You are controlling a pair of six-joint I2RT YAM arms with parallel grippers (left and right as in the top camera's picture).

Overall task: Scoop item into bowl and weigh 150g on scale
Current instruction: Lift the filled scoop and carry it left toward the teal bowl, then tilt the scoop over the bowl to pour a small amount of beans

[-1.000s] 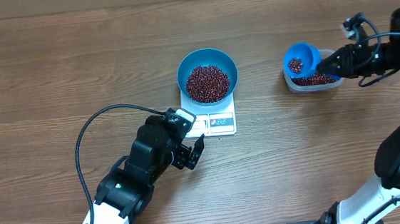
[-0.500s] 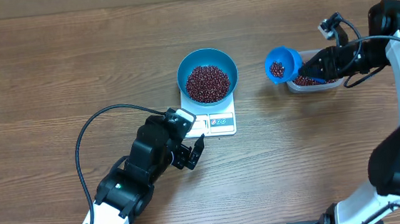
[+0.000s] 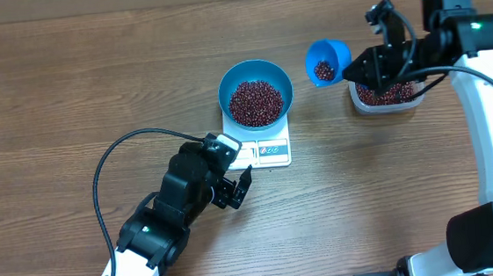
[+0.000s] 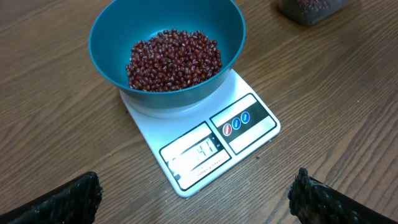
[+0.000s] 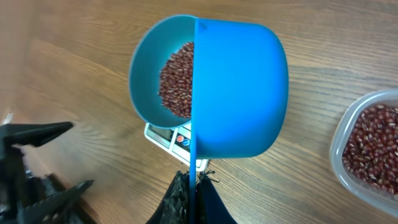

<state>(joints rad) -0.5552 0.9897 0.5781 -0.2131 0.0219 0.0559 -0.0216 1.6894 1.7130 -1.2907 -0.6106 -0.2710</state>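
**Loaded scoop in the air between tub and bowl**

We start with the beans (image 4: 174, 57): a good dark heap sits in the bowl (image 3: 254, 69), and the bowl stands on the scale (image 3: 272, 151), covering its far half. The near strip with the display (image 4: 198, 152) stays in view. Digits are lit there, but we cannot read them for sure. Beside it are three round buttons, one red (image 4: 227, 129) and two blue (image 4: 244, 117), with marks too small to make out.

Out to the right, the scoop (image 3: 327, 61) hangs above the table (image 3: 66, 90) with a small batch of beans inside. It is apart from the bowl's rim and nearer the tub (image 3: 385, 102), which has more beans in it. The right jaws are clamped on the scoop's thin handle. The right arm (image 3: 449, 29) reaches in over the tub.

There is a strip of bare wood between scoop and bowl. Bare wood also runs wide to the bowl's left and up to the table's far edge.

On the near side, the left arm (image 3: 169, 215) lies in front of the scale. Its jaws are spread wide and grip nothing. Their dark fingertips (image 4: 71, 199) sit at the lower corners of the wrist view. They are near the scale's front left corner and not touching it. A black cable (image 3: 99, 172) loops over the table on the left.
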